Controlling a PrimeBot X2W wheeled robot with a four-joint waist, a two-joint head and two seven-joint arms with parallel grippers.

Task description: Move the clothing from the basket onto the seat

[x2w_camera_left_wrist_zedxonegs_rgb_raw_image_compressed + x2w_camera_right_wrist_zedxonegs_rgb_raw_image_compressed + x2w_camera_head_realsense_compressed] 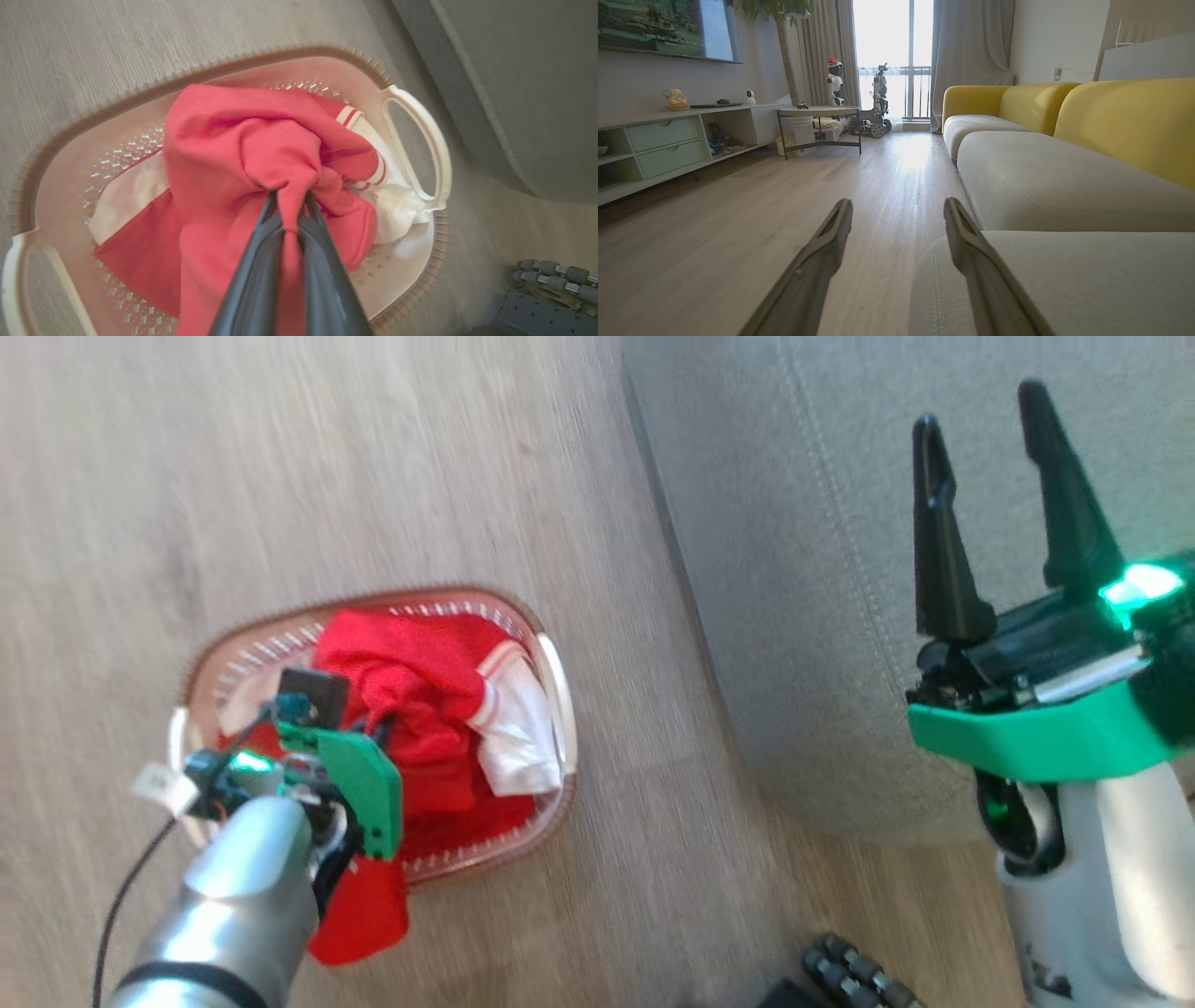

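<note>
The left gripper (290, 199) pinches a fold of bright red, thin-fabric clothing (219, 140), seemingly bunched upward, above the oval cream plastic basket (65, 186). The right gripper (978, 407) hangs spread over the grey-green upholstered seat (794, 569).

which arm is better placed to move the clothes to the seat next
Left. The left hand is shut on a bunch of the red clothing in the basket, so it only needs to lift and swing across. The right hand is open and empty over the seat.
</note>
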